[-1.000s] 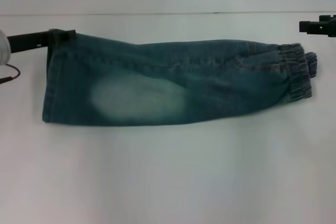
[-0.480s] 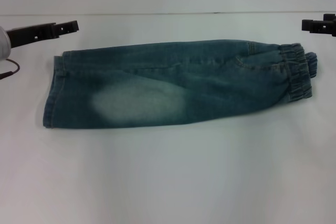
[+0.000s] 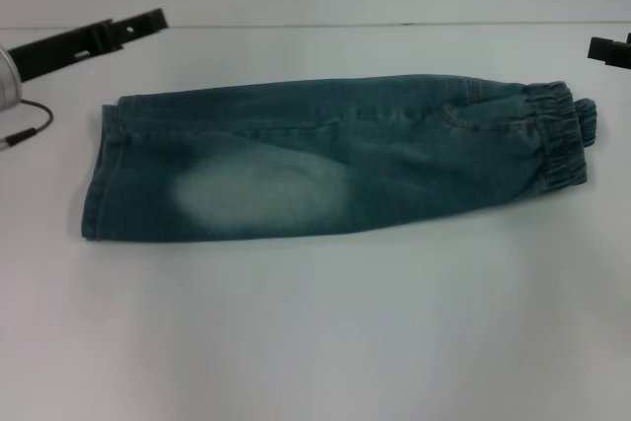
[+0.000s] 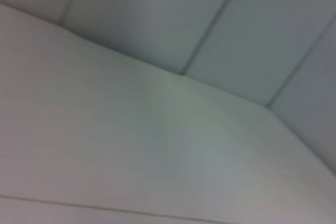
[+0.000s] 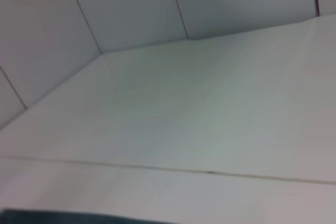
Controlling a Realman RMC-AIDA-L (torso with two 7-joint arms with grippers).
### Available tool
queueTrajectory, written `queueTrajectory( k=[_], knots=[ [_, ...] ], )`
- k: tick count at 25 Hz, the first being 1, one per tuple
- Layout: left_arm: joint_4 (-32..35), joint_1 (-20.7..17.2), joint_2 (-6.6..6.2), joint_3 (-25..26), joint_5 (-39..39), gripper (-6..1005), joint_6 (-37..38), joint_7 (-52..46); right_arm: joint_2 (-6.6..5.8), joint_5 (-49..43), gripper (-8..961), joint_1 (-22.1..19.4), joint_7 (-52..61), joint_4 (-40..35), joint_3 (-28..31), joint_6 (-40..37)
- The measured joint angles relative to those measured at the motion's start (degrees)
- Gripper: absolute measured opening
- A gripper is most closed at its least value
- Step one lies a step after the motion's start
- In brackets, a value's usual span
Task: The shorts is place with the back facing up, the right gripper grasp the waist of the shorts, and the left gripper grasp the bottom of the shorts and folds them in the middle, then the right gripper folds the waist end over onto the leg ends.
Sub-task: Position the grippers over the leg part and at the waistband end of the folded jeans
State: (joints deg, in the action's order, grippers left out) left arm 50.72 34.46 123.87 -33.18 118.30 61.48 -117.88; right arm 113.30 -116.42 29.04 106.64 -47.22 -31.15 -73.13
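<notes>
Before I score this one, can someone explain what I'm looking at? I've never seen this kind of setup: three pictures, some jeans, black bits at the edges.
This is a robot with two arms, each ending in a two-fingered tool. The wide picture comes from a camera on its head, looking down at a white table. The other two come from cameras on its wrists; right now they show mostly bare table and wall panels, with only a dark sliver at the edge of the right wrist picture.

On the table lie blue denim shorts, already folded lengthwise into one long strip. The puckered elastic waistband points to the robot's right, the leg hems to its left.

The left tool hovers beyond the hem end, holding nothing. The right tool just peeks in at the far right edge, clear of the waistband.
</notes>
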Motion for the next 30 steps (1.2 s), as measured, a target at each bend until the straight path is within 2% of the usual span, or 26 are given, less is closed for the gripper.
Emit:
queueTrajectory(
  k=[4, 5, 7, 10, 12, 15, 18, 23, 25, 27, 30],
  knots=[
    [-0.4, -0.4, 0.08, -0.7, -1.5, 920, 7.1, 0.8, 0.73, 8.4, 778, -4.9, -4.5, 0.4, 0.1, -4.9],
    [-0.9, -0.6, 0.20, -2.1, -1.8, 920, 8.5, 1.4, 1.51, 12.2, 777, -7.4, -7.2, 0.5, 0.2, -6.3],
    [-1.4, -0.7, 0.24, -3.1, -2.0, 920, 8.9, 1.5, 1.81, 13.6, 777, -8.5, -8.2, 0.7, 0.3, -6.8],
    [-3.1, -1.4, 0.37, -7.1, -4.0, 919, 9.2, 2.9, 2.06, 14.8, 777, -10.4, -9.0, 2.8, 1.5, -7.1],
    [-4.2, -1.9, 0.49, -10.2, -6.1, 919, 9.0, 4.4, 1.48, 14.8, 777, -10.8, -9.6, 5.9, 2.9, -7.2],
    [-5.4, -2.1, 0.51, -13.3, -8.5, 919, 8.9, 5.5, -0.22, 14.7, 777, -11.0, -11.7, 12.1, 4.5, -7.9],
    [-6.2, -2.1, 0.46, -16.0, -10.5, 918, 9.8, 7.4, -1.10, 14.3, 777, -11.0, -13.5, 15.3, 4.4, -8.3],
    [-7.6, -2.0, 0.51, -18.6, -13.1, 918, 10.9, 11.4, -1.46, 11.7, 778, -10.8, -13.1, 15.4, 4.1, -10.1],
    [-8.0, -1.7, 0.43, -19.5, -13.6, 918, 11.2, 12.0, -2.39, 10.6, 778, -10.2, -10.2, 15.5, 4.1, -11.1],
    [-8.1, -1.5, 0.38, -20.2, -13.6, 918, 11.3, 12.1, -2.65, 10.2, 778, -10.1, -9.2, 15.5, 4.0, -11.2],
    [-8.2, -1.5, 0.38, -21.3, -13.6, 917, 11.3, 12.6, -3.70, 8.3, 778, -9.4, -5.2, 15.0, 4.0, -11.5]
  ],
)
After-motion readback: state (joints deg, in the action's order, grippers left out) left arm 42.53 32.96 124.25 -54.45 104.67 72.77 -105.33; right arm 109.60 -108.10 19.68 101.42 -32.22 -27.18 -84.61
